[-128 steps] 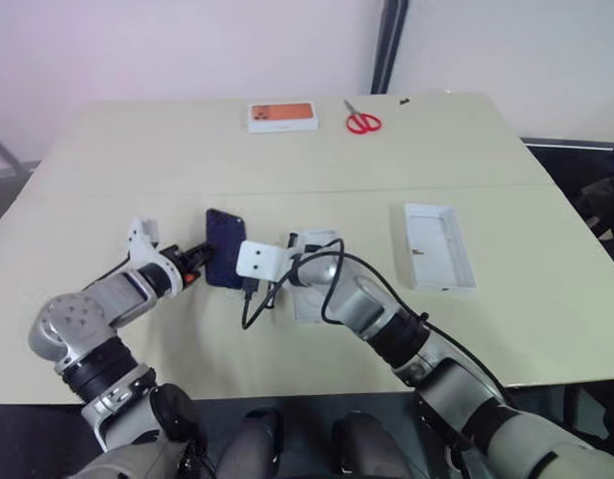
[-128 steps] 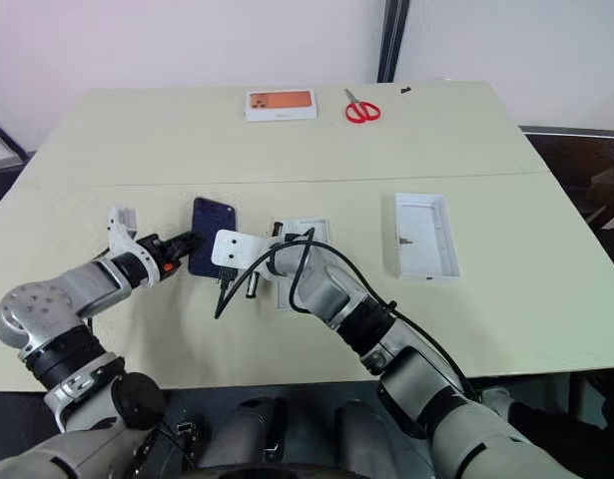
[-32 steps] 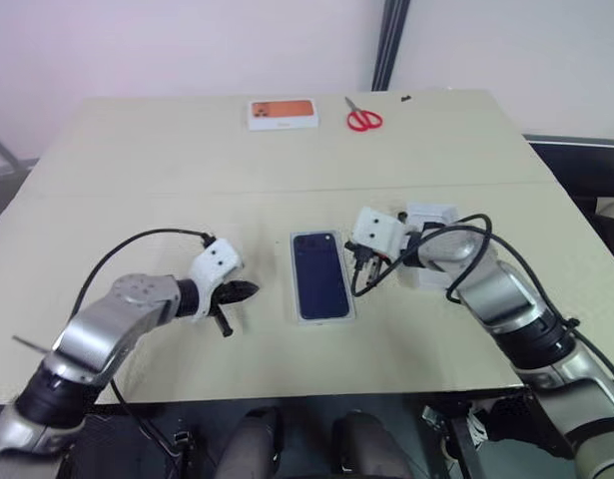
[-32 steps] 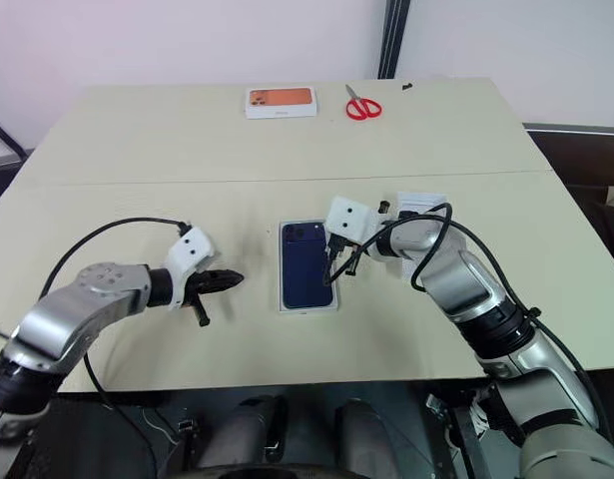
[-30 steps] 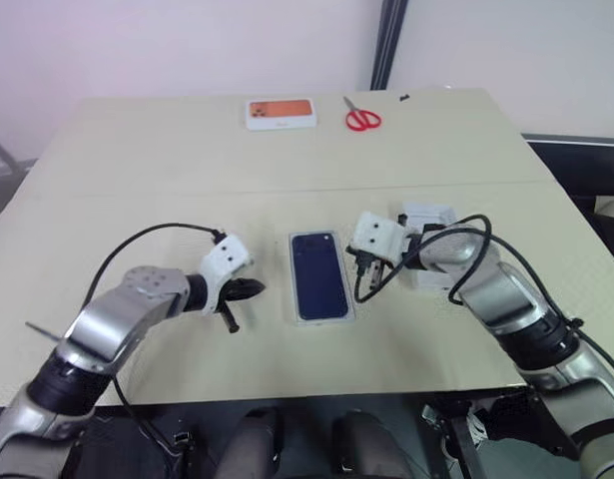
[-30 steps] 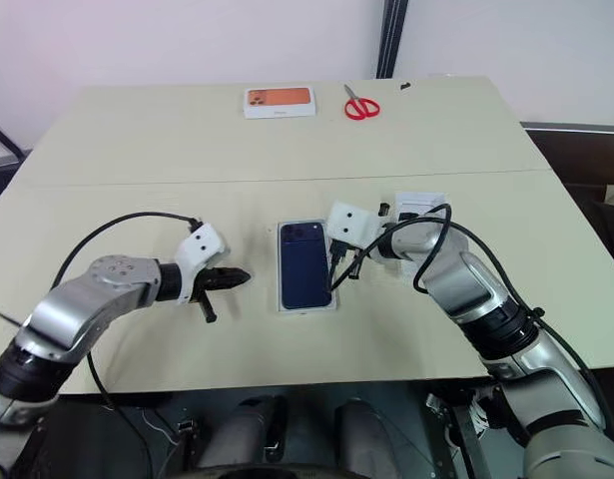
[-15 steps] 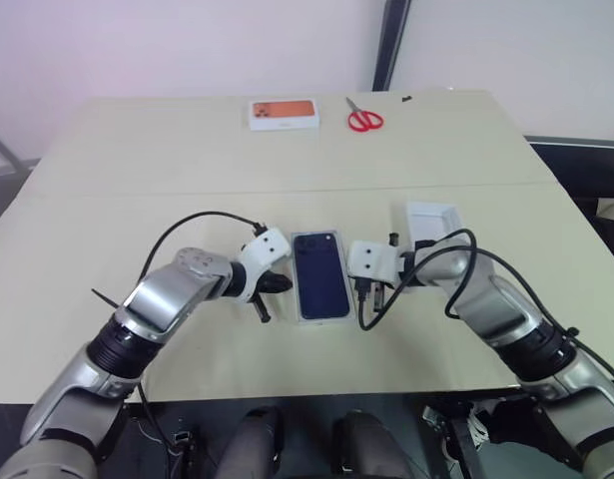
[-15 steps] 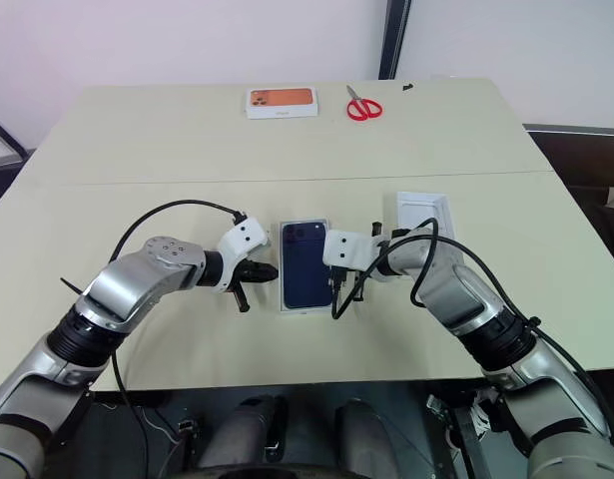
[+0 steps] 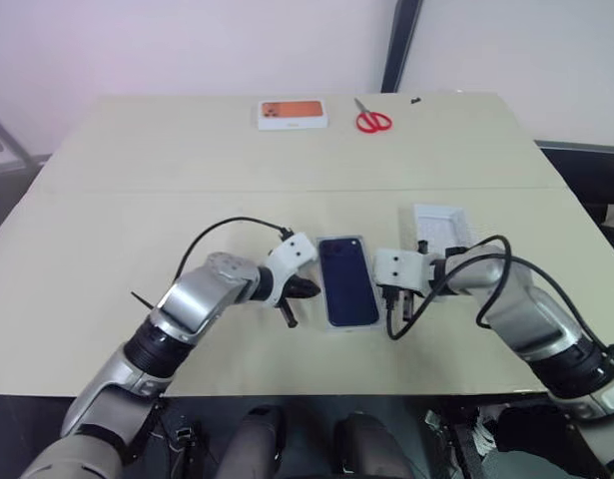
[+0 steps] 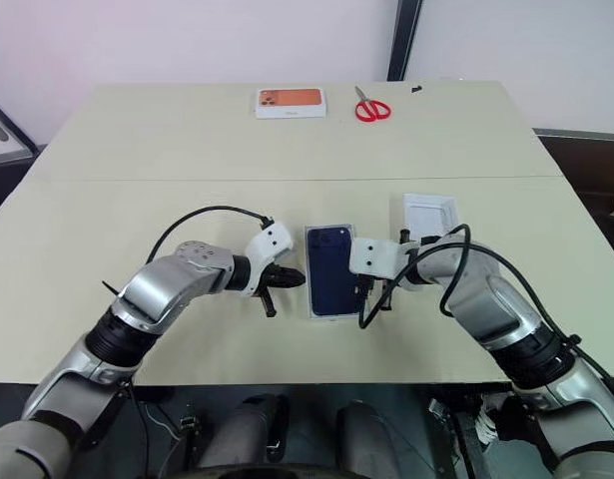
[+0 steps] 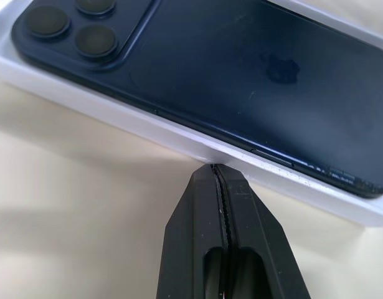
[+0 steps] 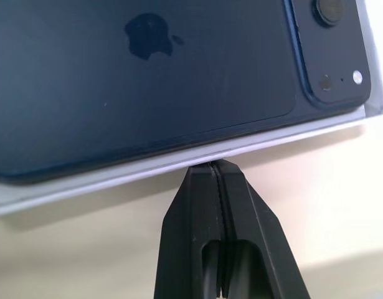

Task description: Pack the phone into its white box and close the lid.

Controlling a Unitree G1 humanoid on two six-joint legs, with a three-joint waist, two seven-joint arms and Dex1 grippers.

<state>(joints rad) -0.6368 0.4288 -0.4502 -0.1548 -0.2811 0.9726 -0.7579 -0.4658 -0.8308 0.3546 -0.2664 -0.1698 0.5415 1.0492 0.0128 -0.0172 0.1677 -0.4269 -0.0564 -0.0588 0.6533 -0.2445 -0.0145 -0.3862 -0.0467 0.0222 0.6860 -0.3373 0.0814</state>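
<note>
The dark navy phone (image 9: 347,292) lies back up inside the shallow white box (image 10: 331,316) at the table's middle, camera cluster at the far end. My left gripper (image 9: 308,289) is shut, and its tip (image 11: 214,167) meets the box's left wall (image 11: 116,115). From the other side my right gripper (image 10: 358,284), also shut, has its tip (image 12: 213,164) against the right wall (image 12: 104,174). Neither holds anything. The lid (image 9: 441,222) lies open side up just beyond the right arm's wrist.
A white box with an orange phone picture (image 9: 292,113) and red-handled scissors (image 9: 371,121) lie at the table's far edge. Black cables loop from both wrists over the table near the box.
My left gripper has swung right across the table up to the box's left wall. My right gripper has moved right across the table to the box's right wall. The view has shifted slightly.
</note>
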